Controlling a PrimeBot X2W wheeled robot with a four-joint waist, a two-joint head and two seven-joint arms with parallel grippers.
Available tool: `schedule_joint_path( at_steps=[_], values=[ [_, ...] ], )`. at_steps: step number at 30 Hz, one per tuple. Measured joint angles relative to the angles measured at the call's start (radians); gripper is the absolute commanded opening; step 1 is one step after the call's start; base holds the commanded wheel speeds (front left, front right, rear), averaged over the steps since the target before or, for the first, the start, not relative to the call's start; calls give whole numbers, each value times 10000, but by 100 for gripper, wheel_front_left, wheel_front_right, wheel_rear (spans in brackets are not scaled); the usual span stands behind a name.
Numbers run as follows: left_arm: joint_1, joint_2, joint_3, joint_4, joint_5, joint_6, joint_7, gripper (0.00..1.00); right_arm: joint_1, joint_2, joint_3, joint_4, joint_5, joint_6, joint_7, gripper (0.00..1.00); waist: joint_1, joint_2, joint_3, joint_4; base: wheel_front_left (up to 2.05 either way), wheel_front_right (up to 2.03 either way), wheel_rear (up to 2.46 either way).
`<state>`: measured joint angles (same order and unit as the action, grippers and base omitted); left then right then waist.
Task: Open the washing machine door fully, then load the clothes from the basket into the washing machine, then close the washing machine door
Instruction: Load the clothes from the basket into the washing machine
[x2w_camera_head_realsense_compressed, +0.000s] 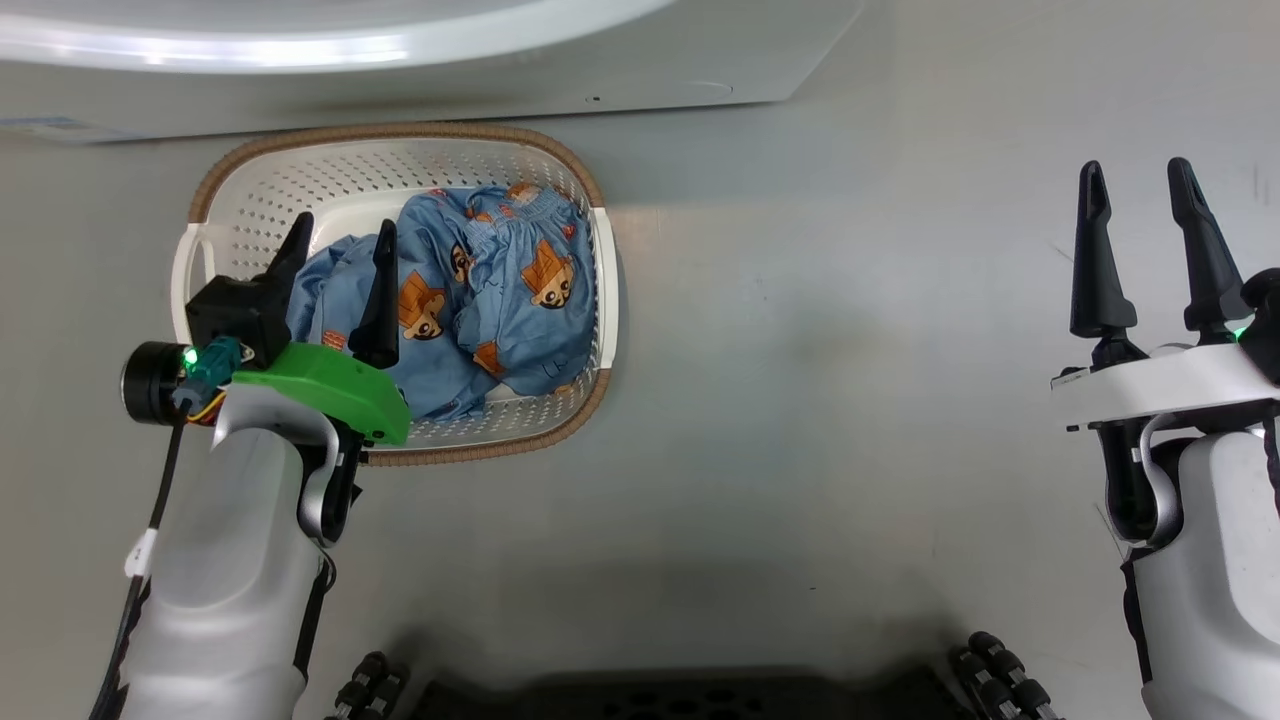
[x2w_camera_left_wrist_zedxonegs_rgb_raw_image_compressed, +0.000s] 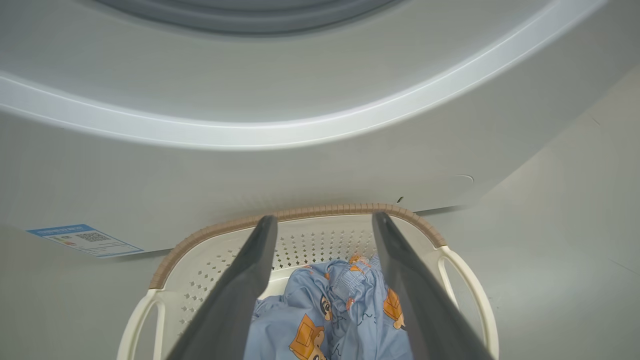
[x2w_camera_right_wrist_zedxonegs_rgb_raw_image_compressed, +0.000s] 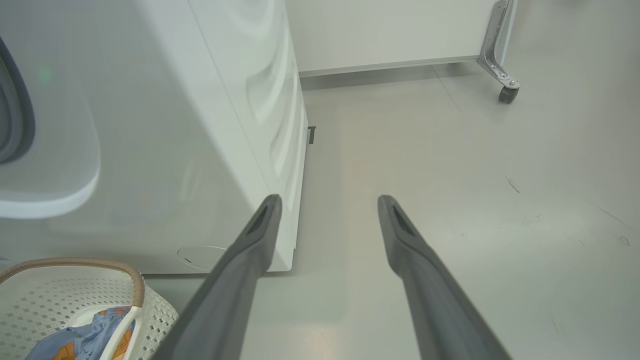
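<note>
Both stood wide, empty: left pincer (x2w_camera_head_realsense_compressed: 342, 225) over the clothes (x2w_camera_head_realsense_compressed: 500, 290), right pincer (x2w_camera_head_realsense_compressed: 1135, 170) aside; loading apparently needed a downward grab next.

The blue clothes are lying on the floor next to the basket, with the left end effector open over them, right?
Not quite. The clothes lie inside the basket, not on the floor beside it; the head view shows this. The left end effector is indeed open over them.
</note>
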<state>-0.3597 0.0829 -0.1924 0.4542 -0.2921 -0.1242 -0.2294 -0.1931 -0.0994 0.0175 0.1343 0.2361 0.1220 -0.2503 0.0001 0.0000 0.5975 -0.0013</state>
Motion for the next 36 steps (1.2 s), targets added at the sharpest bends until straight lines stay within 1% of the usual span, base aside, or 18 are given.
schedule_joint_path(
  at_steps=[9, 13, 16, 20, 27, 36],
  values=[
    [-1049, 96, 128, 880, -31, -2, 215, 100, -540, 36, 10, -194, -29, 0, -25, 100, 0, 0, 1105, -145, 0, 0, 0],
    [-1391, 286, 196, 1613, -15, 10, 706, 100, -690, 50, 12, -242, -82, 0, -25, 100, 0, 0, 1633, -239, 0, 0, 0],
    [-1606, 309, 219, 2006, -15, 12, 938, 100, -751, 63, 15, -274, -84, 0, -25, 100, 0, 0, 1924, -299, 0, 0, 0],
    [-1975, 370, 234, 2295, 0, 25, 1053, 100, -905, 90, 59, -288, -84, 0, -25, 100, 0, 0, 2270, -393, 0, 0, 0],
    [-2499, 665, 297, 3074, 115, 295, 1567, 100, -1166, 222, 138, -320, -82, 0, -25, 100, 0, 0, 2779, -615, 0, 0, 0],
    [-3091, 717, 6, 3762, 359, 322, 2073, 100, -1246, 307, 50, -328, -81, 0, -25, 100, 0, 0, 3302, -840, 0, 0, 0]
  ],
)
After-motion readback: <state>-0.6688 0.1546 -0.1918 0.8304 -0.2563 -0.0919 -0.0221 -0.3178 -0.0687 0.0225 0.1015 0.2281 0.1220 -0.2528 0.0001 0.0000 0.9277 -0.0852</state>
